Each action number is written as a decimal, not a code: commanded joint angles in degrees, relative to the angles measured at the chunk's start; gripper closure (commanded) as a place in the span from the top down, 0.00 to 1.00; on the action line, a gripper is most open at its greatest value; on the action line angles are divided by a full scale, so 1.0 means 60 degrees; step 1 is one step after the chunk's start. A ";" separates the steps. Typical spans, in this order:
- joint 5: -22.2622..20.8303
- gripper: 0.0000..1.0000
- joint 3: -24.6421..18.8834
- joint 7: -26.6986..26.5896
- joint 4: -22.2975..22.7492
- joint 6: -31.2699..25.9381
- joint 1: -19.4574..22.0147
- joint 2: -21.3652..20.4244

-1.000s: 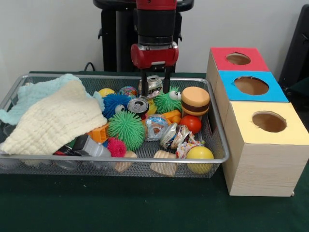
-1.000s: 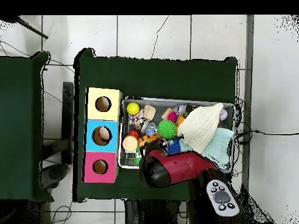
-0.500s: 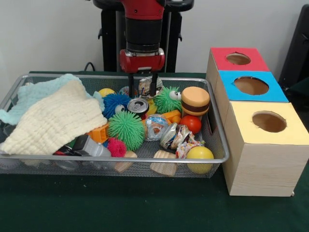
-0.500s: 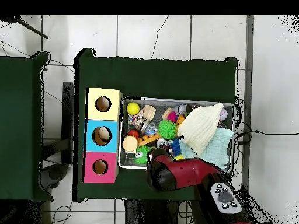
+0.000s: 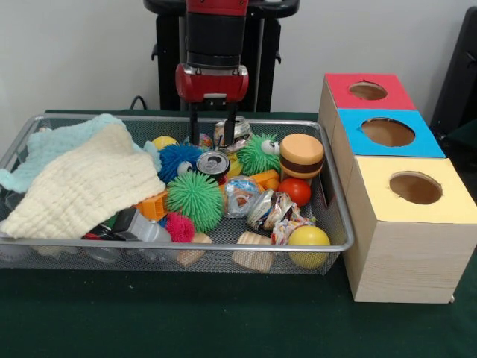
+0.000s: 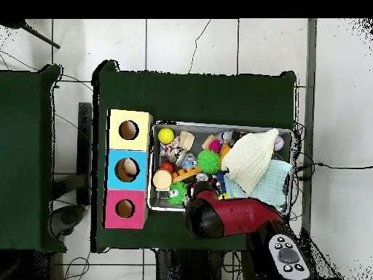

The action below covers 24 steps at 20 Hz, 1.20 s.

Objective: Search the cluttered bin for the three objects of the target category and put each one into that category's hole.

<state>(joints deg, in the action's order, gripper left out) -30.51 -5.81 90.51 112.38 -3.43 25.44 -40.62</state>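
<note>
The bin (image 5: 186, 245) is a silver wire-mesh basket full of clutter. It holds crushed silver cans (image 5: 215, 162), another can (image 5: 237, 130) at the back, green (image 5: 195, 198), blue (image 5: 177, 159) and pink (image 5: 179, 227) spiky balls, a toy burger (image 5: 301, 155), a red tomato (image 5: 297, 191) and a yellow ball (image 5: 308, 239). My gripper (image 5: 212, 139) hangs open and empty over the bin's back edge, just left of the back can. In the overhead view the red arm (image 6: 226, 216) covers the gripper, at the bin (image 6: 218, 125)'s lower side.
A cream cloth (image 5: 86, 186) over a pale blue cloth (image 5: 52, 142) covers the bin's left half. Three wooden boxes with holes stand right of the bin: red top (image 5: 367, 91), blue top (image 5: 387, 132), yellow top (image 5: 415, 188). Wooden blocks (image 5: 253, 250) lie at the bin's front.
My gripper has moved to the picture's left along the bin's back edge, from over the back can to beside it. It stays open and empty.
</note>
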 commanded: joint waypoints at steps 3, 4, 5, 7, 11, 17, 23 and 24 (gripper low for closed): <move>0.0981 1.00 -0.0341 0.1988 0.0398 -0.0011 -0.0145 -0.0457; 0.1008 1.00 -0.0311 0.1973 0.0397 0.0021 -0.0175 -0.0456; 0.1037 1.00 -0.0292 0.1963 0.0372 0.0076 -0.0193 -0.0396; 0.1060 1.00 -0.0094 0.2020 0.0212 0.0444 -0.0366 -0.0098; 0.1308 1.00 0.0487 0.2228 -0.0234 0.1199 -0.0998 0.0604; 0.1784 1.00 0.0778 0.2265 -0.0389 0.1696 -0.1438 0.1146; 0.2138 1.00 0.1125 0.2135 -0.0701 0.2511 -0.1692 0.1937; 0.2169 1.00 0.1120 0.2093 -0.0730 0.2566 -0.1676 0.2006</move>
<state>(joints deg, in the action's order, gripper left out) -21.07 -0.47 90.51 112.31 6.85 15.63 -34.49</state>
